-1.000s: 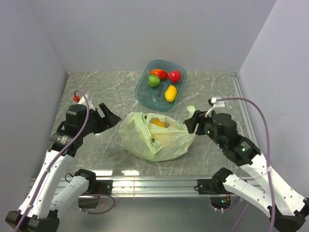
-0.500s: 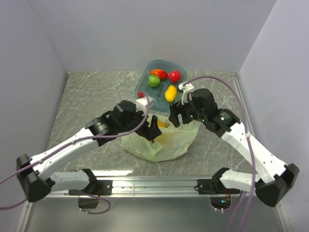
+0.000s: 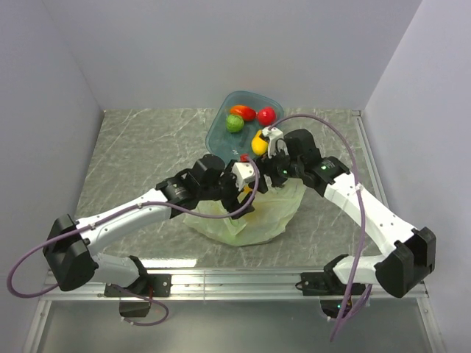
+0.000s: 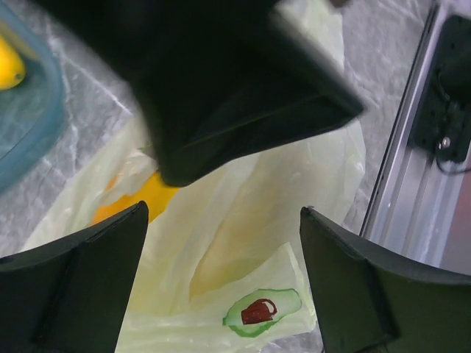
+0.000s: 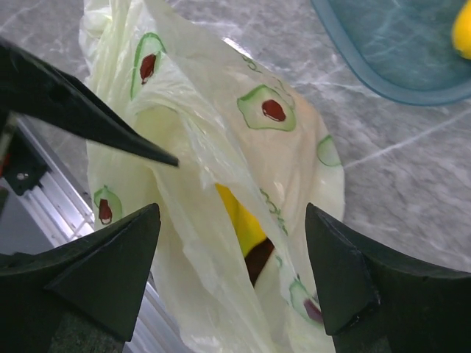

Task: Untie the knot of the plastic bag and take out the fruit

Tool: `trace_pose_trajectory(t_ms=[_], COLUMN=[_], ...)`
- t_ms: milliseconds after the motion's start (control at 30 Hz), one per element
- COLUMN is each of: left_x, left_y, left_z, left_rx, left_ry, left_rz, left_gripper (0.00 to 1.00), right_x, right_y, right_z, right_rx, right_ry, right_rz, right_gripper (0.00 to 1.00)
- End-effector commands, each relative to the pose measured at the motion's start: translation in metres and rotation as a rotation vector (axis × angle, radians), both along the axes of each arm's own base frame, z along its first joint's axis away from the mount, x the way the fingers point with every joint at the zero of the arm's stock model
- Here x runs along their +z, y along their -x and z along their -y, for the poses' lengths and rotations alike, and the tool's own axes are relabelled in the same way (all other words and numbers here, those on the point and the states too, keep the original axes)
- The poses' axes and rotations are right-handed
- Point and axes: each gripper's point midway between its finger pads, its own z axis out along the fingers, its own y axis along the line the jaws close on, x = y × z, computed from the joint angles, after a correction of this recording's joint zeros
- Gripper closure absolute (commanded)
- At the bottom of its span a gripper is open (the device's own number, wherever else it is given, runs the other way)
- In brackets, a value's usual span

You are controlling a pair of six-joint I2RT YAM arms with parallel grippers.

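Observation:
The pale green plastic bag lies on the table in front of the teal bowl. Both grippers hang over it, close together. My left gripper is open, its fingers either side of the bag, above an avocado print. My right gripper is open over the bag's gaping top. A yellow fruit and a dark piece show inside. Orange-yellow fruit shows through the plastic. I cannot make out a knot. The right gripper's black body fills the top of the left wrist view.
The teal bowl behind the bag holds a red, a green, an orange-red and a yellow fruit. Its rim shows in the right wrist view. The metal rail runs along the table's near edge. Walls close in three sides.
Both arms swung in from the table's sides to above the bag and moved closer together. The bag has kept its place.

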Motion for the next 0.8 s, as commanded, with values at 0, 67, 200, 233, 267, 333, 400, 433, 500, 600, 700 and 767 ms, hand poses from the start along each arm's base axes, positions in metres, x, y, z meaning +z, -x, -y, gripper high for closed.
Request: trace_pose_trajectory(t_ms=[0, 67, 200, 233, 267, 333, 400, 433, 500, 600, 700, 767], left_x=[0.000, -0.004, -0.022, -0.031, -0.035, -0.046, -0.053, -0.055, -0.062, -0.067, -0.075, -0.084], left_y=[0.009, 0.011, 0.013, 0.012, 0.012, 0.014, 0.016, 0.020, 0.029, 0.046, 0.083, 0.108], left_z=[0.011, 0.013, 0.017, 0.017, 0.018, 0.020, 0.021, 0.021, 0.020, 0.020, 0.018, 0.009], left_rx=[-0.125, -0.142, -0.158, -0.152, -0.151, -0.143, -0.143, -0.143, -0.155, -0.162, -0.180, -0.197], left_ry=[0.027, 0.034, 0.026, 0.013, 0.008, -0.006, -0.006, 0.001, 0.004, 0.014, 0.014, -0.006], left_rz=[0.065, 0.066, 0.032, 0.014, 0.003, -0.029, -0.044, -0.059, -0.091, -0.137, -0.229, -0.285], left_gripper=[0.11, 0.12, 0.12, 0.13, 0.13, 0.15, 0.19, 0.26, 0.45, 0.79, 0.99, 1.00], right_x=[-0.003, -0.010, -0.024, -0.027, -0.032, -0.034, -0.038, -0.039, -0.038, -0.030, -0.020, -0.013], right_y=[-0.010, -0.015, -0.024, -0.024, -0.024, -0.025, -0.026, -0.026, -0.026, -0.034, -0.053, -0.072], right_z=[-0.014, -0.014, -0.011, -0.012, -0.011, -0.012, -0.013, -0.012, -0.012, -0.008, 0.002, 0.010], right_rx=[0.008, -0.016, -0.053, -0.055, -0.056, -0.062, -0.066, -0.072, -0.081, -0.124, -0.212, -0.296], right_ry=[-0.070, -0.063, -0.042, -0.041, -0.037, -0.045, -0.045, -0.047, -0.052, -0.053, -0.044, -0.040], right_rz=[0.004, 0.002, 0.009, 0.002, -0.005, -0.002, -0.007, -0.009, -0.004, 0.030, 0.077, 0.101], right_gripper=[0.14, 0.15, 0.20, 0.23, 0.26, 0.40, 0.54, 0.68, 0.80, 0.96, 1.00, 1.00])
